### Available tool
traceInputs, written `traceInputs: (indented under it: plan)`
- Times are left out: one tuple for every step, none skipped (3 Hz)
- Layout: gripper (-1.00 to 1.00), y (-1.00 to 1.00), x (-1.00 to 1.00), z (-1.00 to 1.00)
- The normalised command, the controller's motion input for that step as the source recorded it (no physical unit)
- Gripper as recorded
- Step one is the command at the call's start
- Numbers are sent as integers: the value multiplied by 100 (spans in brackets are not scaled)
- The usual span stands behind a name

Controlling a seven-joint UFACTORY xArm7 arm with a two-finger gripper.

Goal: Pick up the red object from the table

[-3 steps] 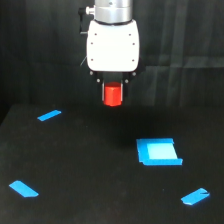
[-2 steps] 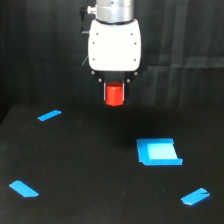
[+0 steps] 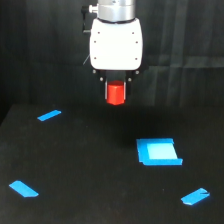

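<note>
The red object (image 3: 115, 93) is a small red-orange block held between the jaws of my gripper (image 3: 115, 96), under the white gripper body (image 3: 115, 44). It hangs in the air well above the black table (image 3: 90, 165), in the upper middle of the exterior view. The dark fingers are hard to make out against the dark background; the block fills the gap between them.
A blue square patch (image 3: 158, 151) lies on the table at the exterior view's right. Blue tape strips lie at the left (image 3: 49, 115), lower left (image 3: 23, 189) and lower right (image 3: 195, 196). A black curtain backs the scene.
The gripper with the red block has risen slightly; the block stays held the same way. The blue pieces have not moved.
</note>
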Motion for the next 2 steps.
traceInputs:
  plan:
    - [-91, -5, -6, -2]
    - [-94, 6, 3, -3]
